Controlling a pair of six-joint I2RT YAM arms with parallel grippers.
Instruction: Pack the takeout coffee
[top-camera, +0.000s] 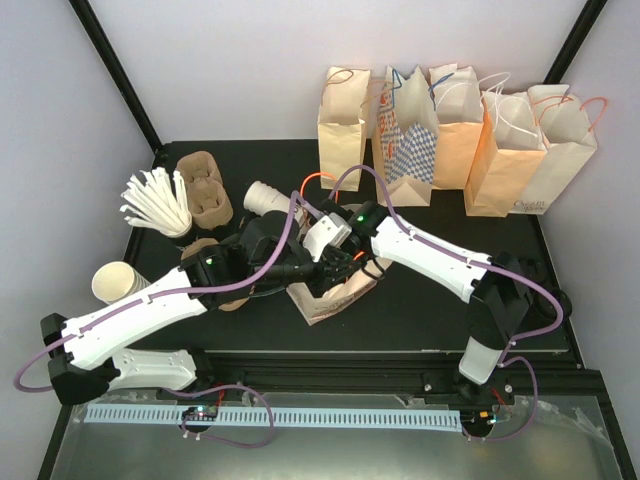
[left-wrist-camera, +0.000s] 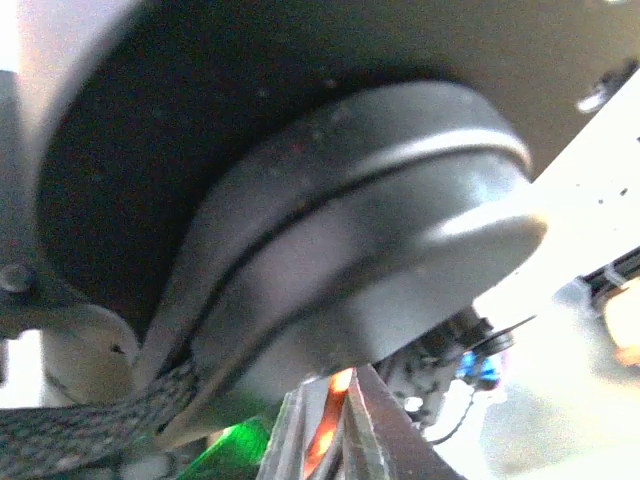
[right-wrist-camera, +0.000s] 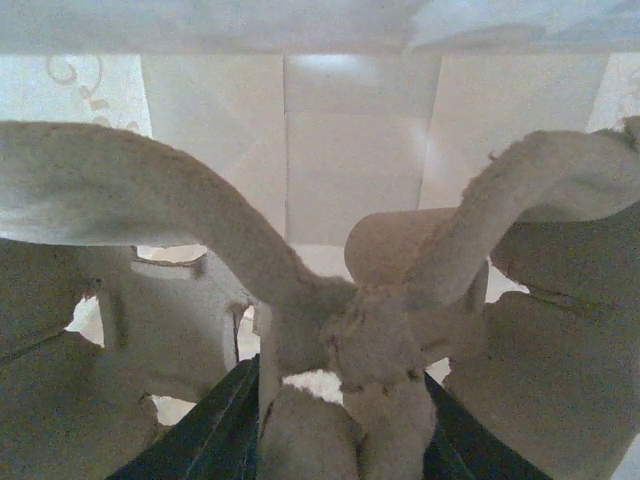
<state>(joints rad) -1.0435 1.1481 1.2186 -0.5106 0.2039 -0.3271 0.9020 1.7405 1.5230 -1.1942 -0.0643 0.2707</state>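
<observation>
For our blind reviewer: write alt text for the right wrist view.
The right claw pinches the centre of a pulp cup carrier that fills the frame. Pale folded paper panels, probably a bag's inside, lie behind.

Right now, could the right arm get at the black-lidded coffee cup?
Probably not. The right pincer is gripping the carrier inside a bag, so it is busy, and the lid shows up close only in the left wrist view.

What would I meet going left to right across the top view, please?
Cream paper cup, bundle of white sticks, brown cup carriers, cup lying on its side, row of standing paper bags.
</observation>
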